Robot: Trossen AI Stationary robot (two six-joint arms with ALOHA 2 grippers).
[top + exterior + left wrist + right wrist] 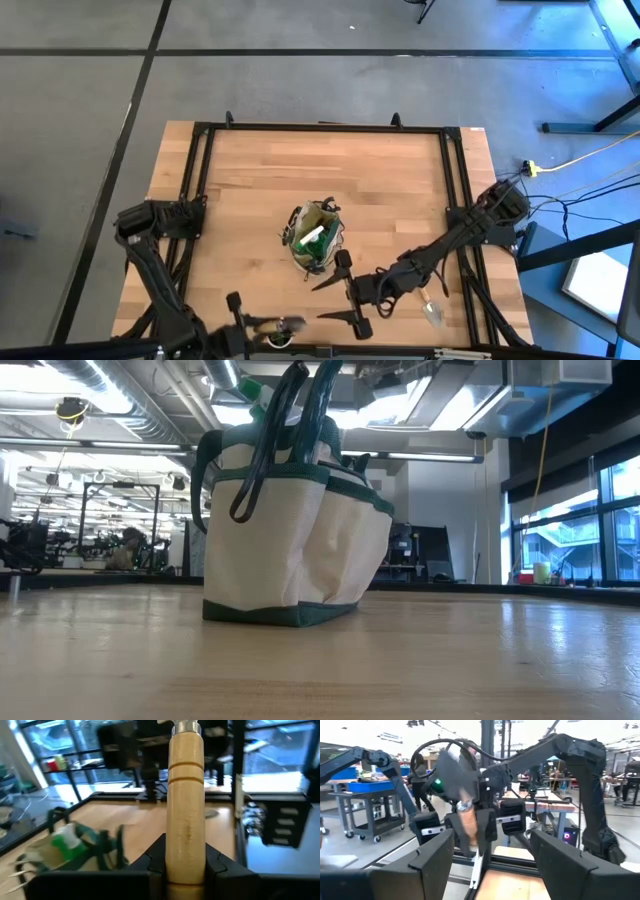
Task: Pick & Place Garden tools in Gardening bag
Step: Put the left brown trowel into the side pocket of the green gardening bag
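A: What is the left gripper [185, 865] doing at the table's [400, 170] near edge?

B: It is clamped on a wooden-handled trowel [186, 805]. Next it must hand it to the right gripper.

A: And the right gripper [352, 293]?

B: Its fingers are apart, empty, just beside the bag.

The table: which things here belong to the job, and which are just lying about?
Job: gardening bag; green spray bottle inside it; wooden-handled trowel, gripped by the left tool; right tool, open.
Lying about: yellow cable off to the side; black frame.
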